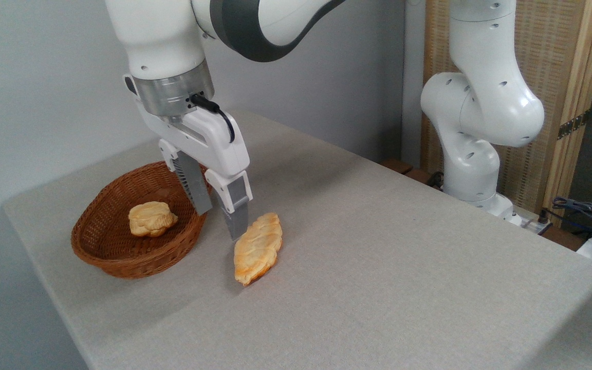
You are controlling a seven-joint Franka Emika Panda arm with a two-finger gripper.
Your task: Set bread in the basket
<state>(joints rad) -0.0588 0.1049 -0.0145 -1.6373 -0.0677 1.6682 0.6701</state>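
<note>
Table [378, 267]: a grey cloth-covered top is seen filling the lower frame, its front corner nearest the camera.
Bread [258, 248]: the golden-orange, ridged pastry is laid flat on the cloth, outside the basket and just to its right. Its long axis is set on a slight diagonal, one pointed end turned toward the near edge and a little left, the other toward the far side and a little right.
Basket [102, 252]: the oval reddish-brown wicker basket is placed near the table's left edge, upright and shallow.
Bun [151, 218]: a smaller, pale-yellow lumpy bun is held inside the basket, on its floor.
Gripper [220, 223]: the two grey fingers are pointed downward between the basket's right rim and the bread's far end. The jaws are spread apart and nothing is grasped; the right fingertip is shown just beside the bread's upper left edge, though contact cannot be judged.
Arm [481, 103]: the white Panda is mounted at the table's far right and is arched over to the left.
Backdrop: a pale wall [44, 77] is seen behind, with a woven screen [558, 67] at right.
</note>
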